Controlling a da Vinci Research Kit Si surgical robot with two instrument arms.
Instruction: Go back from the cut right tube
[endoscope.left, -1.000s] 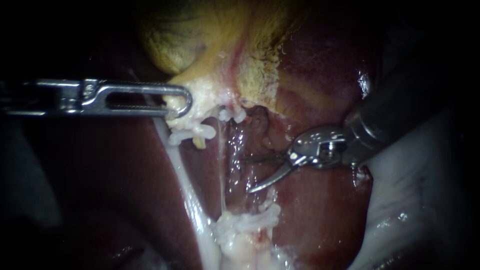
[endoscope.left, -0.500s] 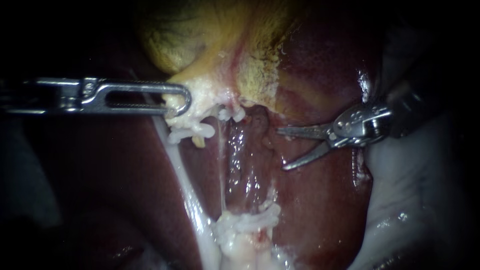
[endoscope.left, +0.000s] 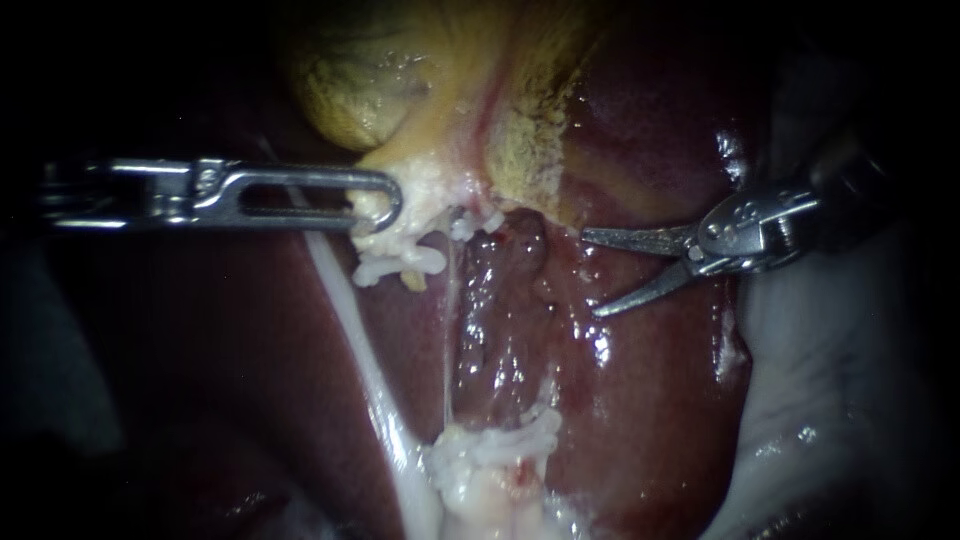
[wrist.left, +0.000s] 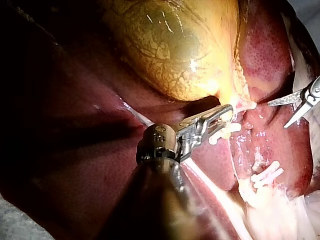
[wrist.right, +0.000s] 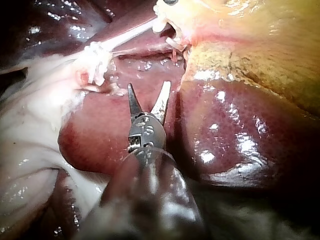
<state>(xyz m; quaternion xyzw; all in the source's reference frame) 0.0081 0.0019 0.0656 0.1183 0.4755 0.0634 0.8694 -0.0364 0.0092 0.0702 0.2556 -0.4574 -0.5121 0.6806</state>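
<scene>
The right tube is cut in two. Its upper stump (endoscope.left: 482, 224) with white clips hangs under the gallbladder (endoscope.left: 400, 70), and its lower stump (endoscope.left: 505, 446) carries more white clips (wrist.left: 265, 175). Bare liver bed (endoscope.left: 500, 330) shows between them. My right instrument (endoscope.left: 590, 273) stands to the right of that gap, off the tissue, its two thin blades open (wrist.right: 148, 86). My left instrument (endoscope.left: 388, 208) is shut on the pale tissue at the gallbladder's neck and holds it up (wrist.left: 225, 113). The left tube (endoscope.left: 365, 350) is cut too, with clips (endoscope.left: 400, 268) on its upper and lower stumps.
Dark red liver (endoscope.left: 640, 400) lies under and beside the right instrument's blades (wrist.right: 235, 130). A fine pale thread (endoscope.left: 446, 340) stretches between the upper and lower clipped ends. White fatty tissue (endoscope.left: 830, 350) lies at the far right, below the right shaft.
My right instrument has drawn back to the right and upward, away from the gap between the stumps, its blades still open. The left instrument keeps its hold.
</scene>
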